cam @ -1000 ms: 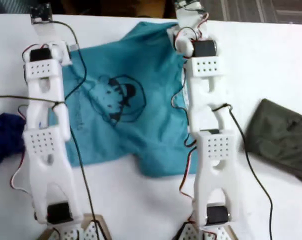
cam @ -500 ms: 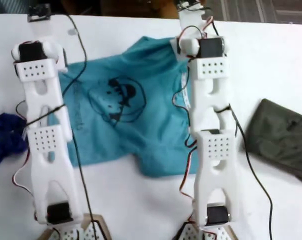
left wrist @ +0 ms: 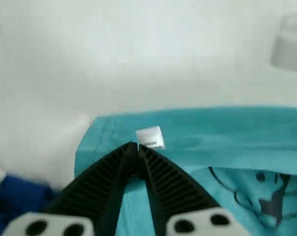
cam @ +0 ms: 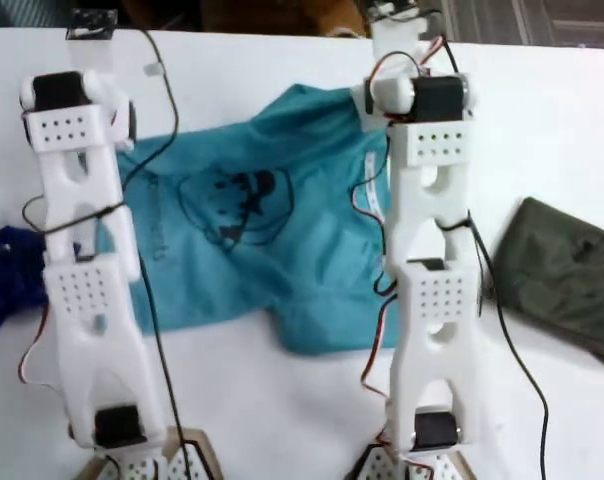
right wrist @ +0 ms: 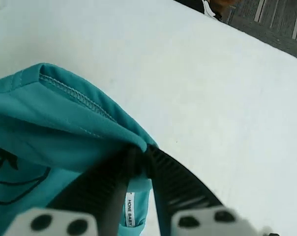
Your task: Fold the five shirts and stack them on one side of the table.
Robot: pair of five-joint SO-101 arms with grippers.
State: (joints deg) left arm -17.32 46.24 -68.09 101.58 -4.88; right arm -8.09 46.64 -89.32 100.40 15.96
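Teal shirt (cam: 282, 270) lies spread on the white table (cam: 552, 110) between your two arms, with its dark printed figure (cam: 237, 205) facing up. Your left hand (left wrist: 137, 147) is closed. Its black ribbed fingers (left wrist: 94, 182) are pinched together on the shirt's hemmed edge, right beside a small white tag (left wrist: 151, 137). Your right hand (right wrist: 138, 153) is closed too, clamped on a stitched fold of the same shirt, and a white label (right wrist: 130, 209) hangs between its fingers. Both pinch points sit along the shirt's far edge, away from the arm bases, one toward each far corner. On your left, a blue garment (cam: 7, 280) lies bunched at the table's edge, just beside the left arm. In the left wrist view you can see it near the shirt's corner. On your right, an olive garment (cam: 567, 280) lies crumpled on the table, well apart from the teal shirt.
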